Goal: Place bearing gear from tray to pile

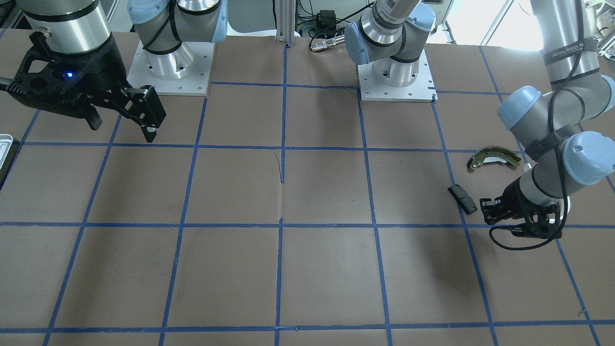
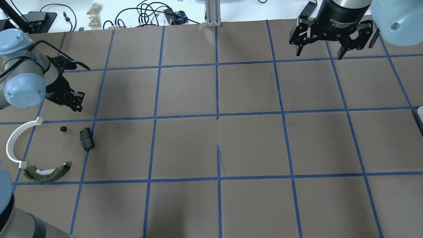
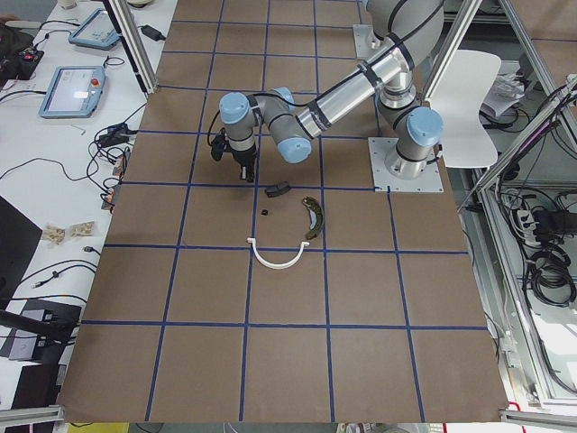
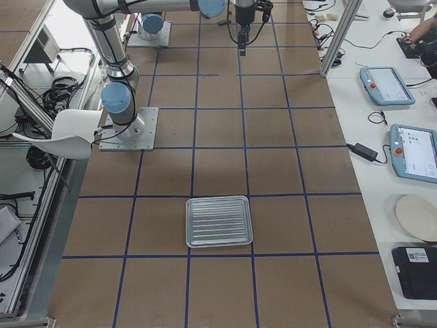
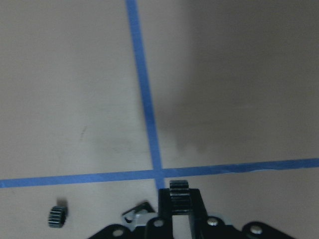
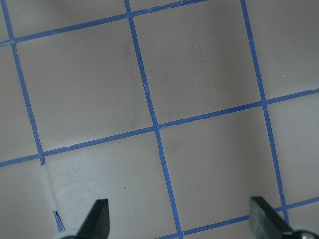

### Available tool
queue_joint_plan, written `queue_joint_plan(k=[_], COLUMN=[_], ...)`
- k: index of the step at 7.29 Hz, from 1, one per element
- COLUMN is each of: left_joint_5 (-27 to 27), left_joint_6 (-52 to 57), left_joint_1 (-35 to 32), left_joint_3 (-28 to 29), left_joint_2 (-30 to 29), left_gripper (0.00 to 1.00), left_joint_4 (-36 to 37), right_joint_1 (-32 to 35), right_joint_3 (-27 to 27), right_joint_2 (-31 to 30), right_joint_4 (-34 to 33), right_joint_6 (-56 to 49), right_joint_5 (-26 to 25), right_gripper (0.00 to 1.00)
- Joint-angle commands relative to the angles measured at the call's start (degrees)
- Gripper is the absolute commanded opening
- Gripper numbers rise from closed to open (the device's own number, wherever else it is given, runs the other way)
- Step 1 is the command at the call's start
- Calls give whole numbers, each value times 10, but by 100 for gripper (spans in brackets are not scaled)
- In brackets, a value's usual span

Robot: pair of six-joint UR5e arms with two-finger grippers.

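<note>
My left gripper (image 2: pixel 77 102) hangs low over the table just beyond the pile. In the left wrist view its fingertips (image 5: pixel 164 199) are shut on a small black toothed bearing gear (image 5: pixel 179 191). A second small black gear (image 2: pixel 63 129) lies on the table in the pile, beside the black oblong pad (image 2: pixel 86 138), the white plastic arc (image 2: pixel 13 142) and the olive brake shoe (image 2: pixel 46 173). The silvery tray (image 4: pixel 218 222) stands empty at the table's far right end. My right gripper (image 2: pixel 319 54) is open and empty, high over the table's far side.
Brown paper with a blue tape grid covers the table. Two square metal base plates (image 1: pixel 169 72) carry the arms. The pad (image 1: pixel 462 198) lies close to the left gripper (image 1: pixel 485 206). Cables and tablets lie on the side benches, off the table.
</note>
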Motion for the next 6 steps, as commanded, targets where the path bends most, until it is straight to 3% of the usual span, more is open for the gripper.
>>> queue_joint_plan(k=[1,5,6], left_joint_5=[-1,-2,-2], left_joint_6=[61,73,72], left_joint_1=[37,69,69], left_joint_3=[-47,-55,-55], left_joint_2=[11,-10,-10], left_gripper=[6,9,18], left_joint_4=[22,48,48], right_joint_1=[0,2,3], right_joint_3=[1,3,2], right_joint_2=[0,-2,-2], right_joint_4=[0,2,4], right_joint_6=[0,1,0], right_joint_5=[-1,0,0], right_gripper=[100,100,100])
